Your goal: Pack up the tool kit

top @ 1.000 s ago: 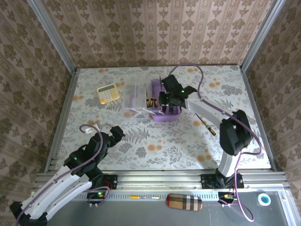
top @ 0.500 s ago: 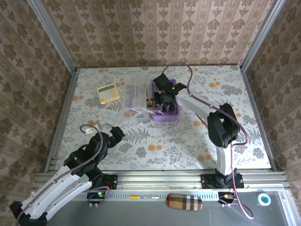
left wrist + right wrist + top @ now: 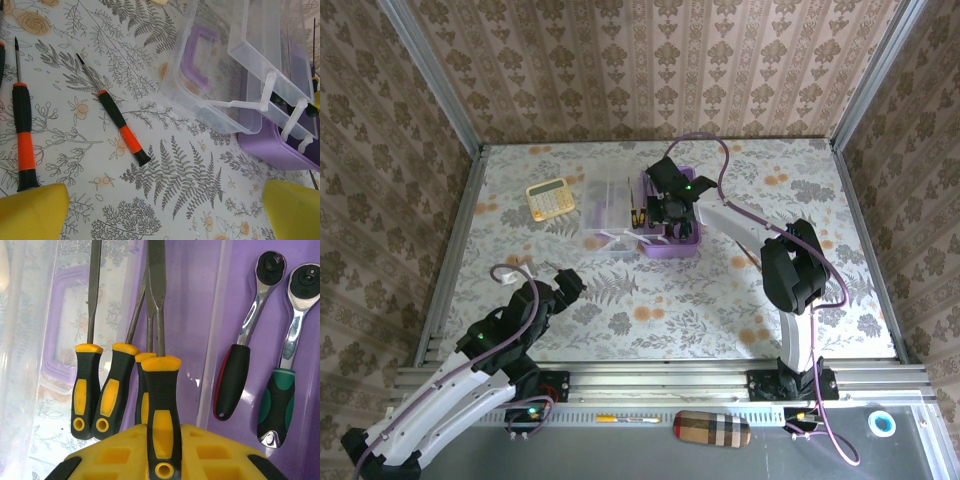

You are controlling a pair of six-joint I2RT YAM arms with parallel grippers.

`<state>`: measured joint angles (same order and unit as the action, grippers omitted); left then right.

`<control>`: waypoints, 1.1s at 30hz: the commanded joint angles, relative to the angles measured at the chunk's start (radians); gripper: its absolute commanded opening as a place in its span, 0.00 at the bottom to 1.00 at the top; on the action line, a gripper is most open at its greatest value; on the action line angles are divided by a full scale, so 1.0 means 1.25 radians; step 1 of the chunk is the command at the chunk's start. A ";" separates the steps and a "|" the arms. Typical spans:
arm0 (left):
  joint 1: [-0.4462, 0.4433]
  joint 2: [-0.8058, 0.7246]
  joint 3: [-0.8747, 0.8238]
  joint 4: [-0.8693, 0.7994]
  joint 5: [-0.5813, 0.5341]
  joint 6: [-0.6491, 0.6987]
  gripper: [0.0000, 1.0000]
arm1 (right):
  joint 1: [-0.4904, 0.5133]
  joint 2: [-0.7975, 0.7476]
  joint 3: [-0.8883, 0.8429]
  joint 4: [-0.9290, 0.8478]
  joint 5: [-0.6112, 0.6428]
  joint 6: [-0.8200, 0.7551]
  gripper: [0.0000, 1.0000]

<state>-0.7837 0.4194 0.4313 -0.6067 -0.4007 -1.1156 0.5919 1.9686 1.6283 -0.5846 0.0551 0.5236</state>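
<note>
Stowing a screwdriver looks like the step in hand.

Top cam: tool kit box (image 3: 686, 246) sits toward the far side of the table (image 3: 720, 300). Its clear lid (image 3: 605, 205) is swung open and lies just beside it on the left, with the yellow calculator (image 3: 549, 198) further left, apart. Right gripper (image 3: 667, 212) is down over the box's left part. Left gripper (image 3: 568, 283) hangs low near its own base, well apart from the kit. Grip detail is too small to read from up here.

Left wrist cam: left gripper (image 3: 161, 216) is released, pads at the two bottom corners w/ nothing btwn them. This view adds what's left to pack: three black-orange screwdrivers (image 3: 119, 125) lying loose on the table, near the lid's purple handle (image 3: 196, 59).

Right wrist cam: close look inside the box. Right gripper (image 3: 160, 445) is clenched on the front screwdriver (image 3: 160, 390) by its handle, shaft pointing away. Three more screwdrivers (image 3: 112, 390) are lined up alongside in the left compartment. Two ratchet wrenches (image 3: 235, 372) lie in the next one, past the divider. Whether the front one rests on the others or hovers above them — can't tell.

Next move, I reckon: let go, then lift straight up w/o snagging the neighbours. After that comes the loose trio — prob. the left arm's job, being nearer.
</note>
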 commanded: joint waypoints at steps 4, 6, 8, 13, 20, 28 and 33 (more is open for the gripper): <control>0.006 0.000 0.008 -0.026 0.006 0.004 1.00 | -0.001 0.010 0.018 -0.038 0.006 0.005 0.27; 0.007 0.000 0.014 -0.028 0.004 0.006 1.00 | -0.001 0.009 0.017 -0.036 -0.001 0.005 0.28; 0.007 0.000 0.018 -0.023 0.010 0.012 1.00 | -0.001 0.009 0.026 -0.043 -0.005 0.005 0.30; 0.007 0.001 0.011 -0.012 0.014 0.010 1.00 | 0.001 -0.007 0.030 -0.042 -0.001 0.000 0.33; 0.008 0.005 0.012 -0.001 0.015 0.018 1.00 | 0.001 -0.082 -0.010 -0.018 0.008 -0.009 0.33; 0.007 0.041 0.004 0.081 0.068 0.037 1.00 | -0.008 -0.275 -0.182 -0.020 0.103 -0.047 0.37; 0.006 0.114 -0.012 0.245 0.160 0.072 1.00 | -0.108 -0.439 -0.409 -0.027 0.150 -0.037 0.47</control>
<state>-0.7837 0.5167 0.4313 -0.4549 -0.2882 -1.0763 0.5354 1.4960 1.2343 -0.5766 0.1551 0.4744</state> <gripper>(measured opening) 0.999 0.461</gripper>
